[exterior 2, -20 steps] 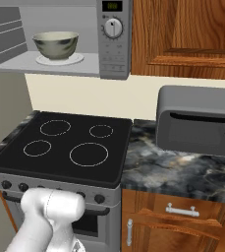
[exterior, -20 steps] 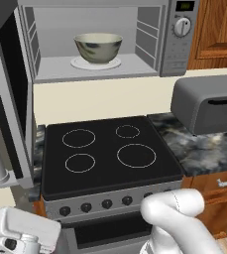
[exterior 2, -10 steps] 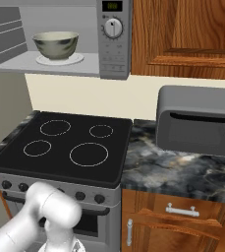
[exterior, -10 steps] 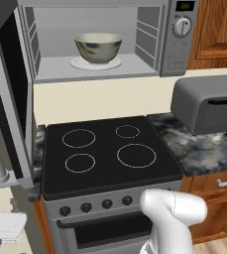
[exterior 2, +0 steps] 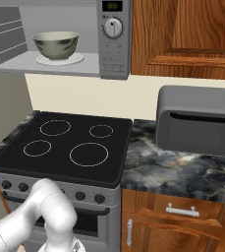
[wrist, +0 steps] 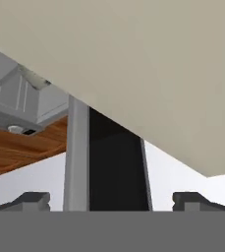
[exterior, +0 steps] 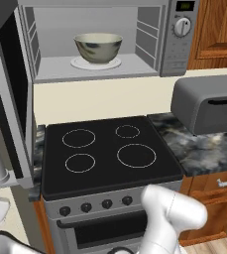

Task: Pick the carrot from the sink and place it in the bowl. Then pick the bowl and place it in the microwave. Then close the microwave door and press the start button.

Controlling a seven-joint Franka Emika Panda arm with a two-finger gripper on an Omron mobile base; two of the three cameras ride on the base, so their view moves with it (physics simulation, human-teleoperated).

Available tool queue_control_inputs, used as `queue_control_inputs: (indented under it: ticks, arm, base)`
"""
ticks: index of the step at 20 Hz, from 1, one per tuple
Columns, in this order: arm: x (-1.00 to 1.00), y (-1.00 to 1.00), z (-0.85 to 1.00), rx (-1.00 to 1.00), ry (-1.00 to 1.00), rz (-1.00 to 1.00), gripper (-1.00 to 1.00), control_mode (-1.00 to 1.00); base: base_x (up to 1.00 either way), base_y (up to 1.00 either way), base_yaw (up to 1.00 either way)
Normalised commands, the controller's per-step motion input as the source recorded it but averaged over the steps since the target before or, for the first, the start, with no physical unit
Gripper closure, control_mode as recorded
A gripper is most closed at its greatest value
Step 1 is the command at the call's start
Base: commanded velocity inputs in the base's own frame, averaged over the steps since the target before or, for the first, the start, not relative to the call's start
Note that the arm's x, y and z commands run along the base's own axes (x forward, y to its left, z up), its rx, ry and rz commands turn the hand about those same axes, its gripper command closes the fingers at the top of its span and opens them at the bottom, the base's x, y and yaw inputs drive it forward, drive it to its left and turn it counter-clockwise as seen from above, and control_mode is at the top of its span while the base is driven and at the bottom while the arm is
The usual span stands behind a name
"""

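Silver and black, the microwave door (wrist: 104, 162) stands straight ahead of the claw (wrist: 111, 199), between its two tips, which are wide apart and hold nothing. The door (exterior: 11, 94) hangs open at the left, so it likely needs a push next. Up and to the right of the claw, the bowl (exterior: 98, 47) sits on the white plate (exterior: 95, 63) inside the microwave (exterior: 135, 39), ready to heat.

Glossy mottled bowl (exterior: 98, 46), marbled stone counter (exterior 2: 182, 170), wood cabinets (exterior 2: 182, 34)
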Motion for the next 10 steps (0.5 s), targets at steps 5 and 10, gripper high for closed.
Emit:
queue_control_inputs:
  ticks: [5,10]
  arm:
    - [0.01,0.01,0.59,0.0,-0.2,-0.22,-1.0,-1.0]
    - [0.0,-0.17,0.88,0.02,-0.18,-0.19,-1.0,-1.0]
  base:
    - [0.0,0.0,0.0]
    - [0.0,0.0,0.0]
